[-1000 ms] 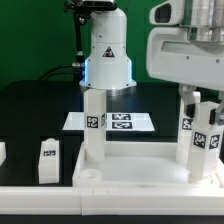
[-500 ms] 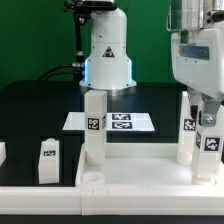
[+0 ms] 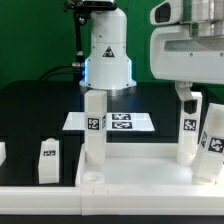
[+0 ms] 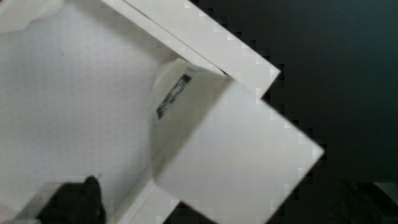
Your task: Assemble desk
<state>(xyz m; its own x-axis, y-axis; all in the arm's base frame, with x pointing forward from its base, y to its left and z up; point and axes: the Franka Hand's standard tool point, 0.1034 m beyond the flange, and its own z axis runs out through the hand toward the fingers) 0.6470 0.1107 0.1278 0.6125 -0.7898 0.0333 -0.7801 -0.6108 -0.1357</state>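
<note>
Black tabletop (image 3: pixel 30 110) bears the desk slab (image 3: pixel 140 165), seen from outside with an upright leg (image 3: pixel 93 125) on the exterior view's left and the gripper (image 3: pixel 190 93) above a tilted leg (image 3: pixel 212 140) on its right. At the wrist, a leg lies against the slab's edge, and the jaws stand released.

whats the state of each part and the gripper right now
desk slab: lying flat
left leg: upright on slab
back right leg: upright on slab
front right leg: tilted, not seated
loose leg: lying on table, off slab
gripper: above right legs, fingers open
</note>
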